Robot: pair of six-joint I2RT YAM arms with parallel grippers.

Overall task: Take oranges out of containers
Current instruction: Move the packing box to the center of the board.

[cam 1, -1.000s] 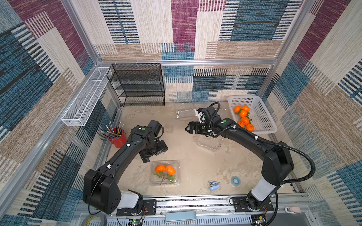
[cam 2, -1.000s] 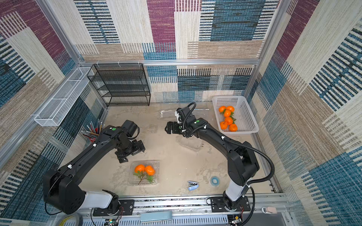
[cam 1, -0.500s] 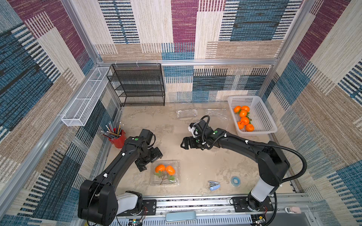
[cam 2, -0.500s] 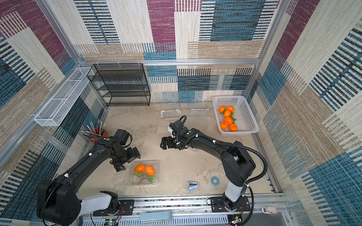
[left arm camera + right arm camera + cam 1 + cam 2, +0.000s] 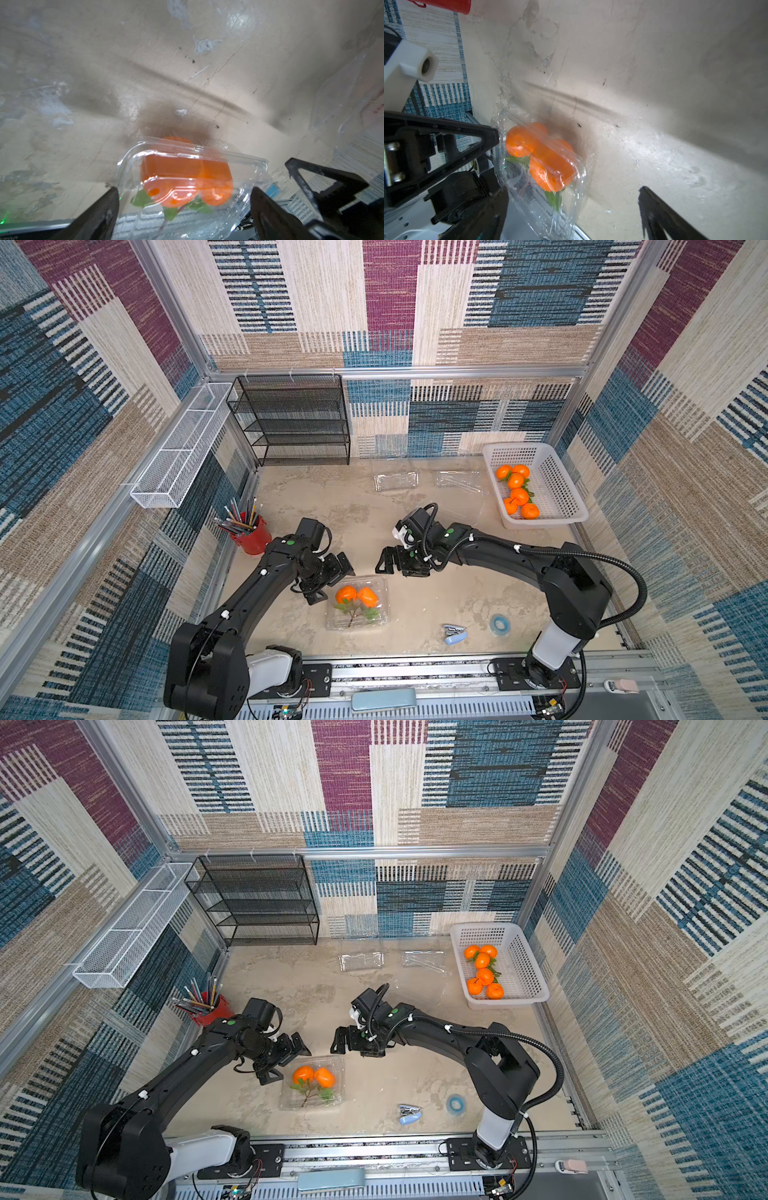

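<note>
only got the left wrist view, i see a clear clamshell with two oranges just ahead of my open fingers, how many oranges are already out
Observer: Six oranges lie in the white perforated basket, farther back on the robot's right, in both top views.
Operator: ok and any other boxes still holding fruit
Observer: None that I can see. Two clear clamshells lie side by side farther back than both arms, and both look empty.
</note>
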